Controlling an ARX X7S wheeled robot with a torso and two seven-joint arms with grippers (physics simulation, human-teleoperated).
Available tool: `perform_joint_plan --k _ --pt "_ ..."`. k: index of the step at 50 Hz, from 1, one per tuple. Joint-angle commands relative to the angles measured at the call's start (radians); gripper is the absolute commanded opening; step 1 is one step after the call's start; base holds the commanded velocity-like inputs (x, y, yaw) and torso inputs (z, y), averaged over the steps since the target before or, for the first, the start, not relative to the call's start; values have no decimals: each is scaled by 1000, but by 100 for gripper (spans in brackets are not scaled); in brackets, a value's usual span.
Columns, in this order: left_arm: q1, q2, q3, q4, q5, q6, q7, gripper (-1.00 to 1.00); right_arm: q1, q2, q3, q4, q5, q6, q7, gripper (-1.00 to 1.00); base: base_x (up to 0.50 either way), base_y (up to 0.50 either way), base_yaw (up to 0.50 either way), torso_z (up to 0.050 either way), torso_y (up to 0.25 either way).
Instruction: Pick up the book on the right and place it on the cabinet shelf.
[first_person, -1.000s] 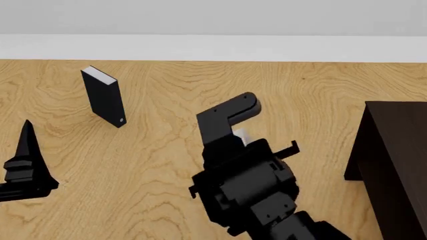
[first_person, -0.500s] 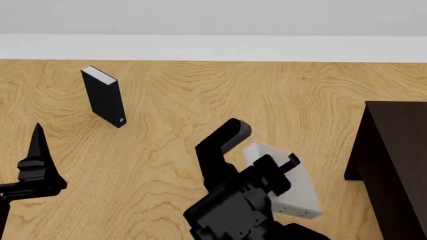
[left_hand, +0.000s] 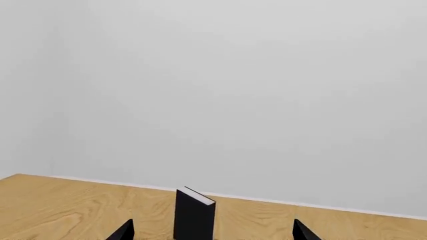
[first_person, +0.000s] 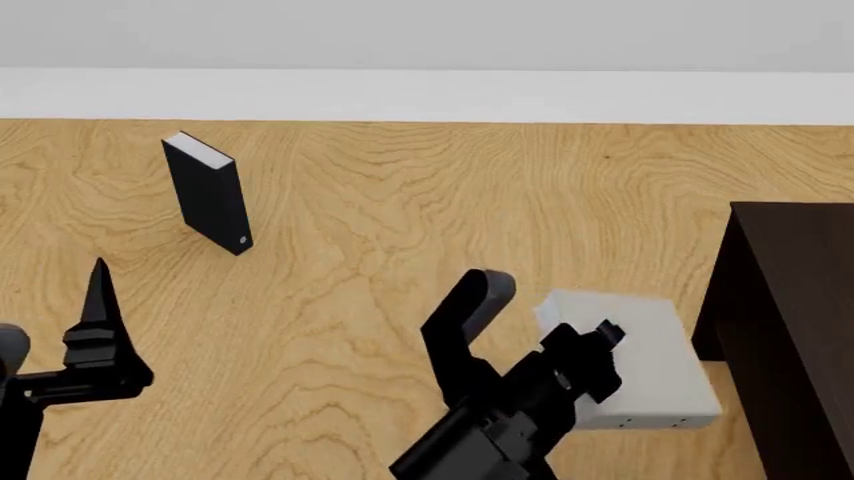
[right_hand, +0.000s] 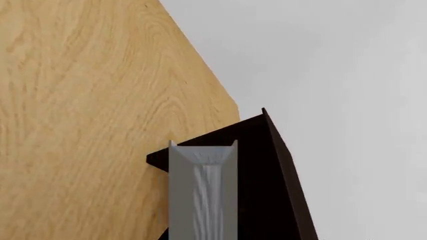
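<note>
The book (first_person: 647, 375), slim and light grey, hangs tilted above the wooden floor with my right gripper (first_person: 547, 310) shut on it. It is just left of the very dark cabinet shelf (first_person: 787, 330), close to its front corner. In the right wrist view the book (right_hand: 203, 195) shows end-on, with white page edges between grey covers, in front of the cabinet shelf (right_hand: 267, 180). My left gripper (first_person: 96, 330) is low at the left, open and holding nothing. Its fingertips (left_hand: 123, 231) stand wide apart in the left wrist view.
A black book (first_person: 210, 195) stands upright on the floor at the far left, also straight ahead of my left gripper as the black book (left_hand: 193, 215). A white wall (first_person: 427, 95) runs along the back. Bare wood floor (first_person: 400, 200) lies between the black book and the cabinet.
My right gripper has swung down and to the right with the book, bringing it out into view beside the cabinet. My left gripper has shifted slightly to the right and lower in the picture.
</note>
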Motion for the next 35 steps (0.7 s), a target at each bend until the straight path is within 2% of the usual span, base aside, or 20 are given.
perform_joint_plan --k 1,35 --pt "-5 1 11 -15 5 4 -2 100 -8 -1 -27 36 -154 50 37 -100 0 0 0 0 0" --pt "-14 -2 39 -31 13 5 -11 100 -74 -1 -27 44 -332 110 -11 -100 0 0 0 0 1"
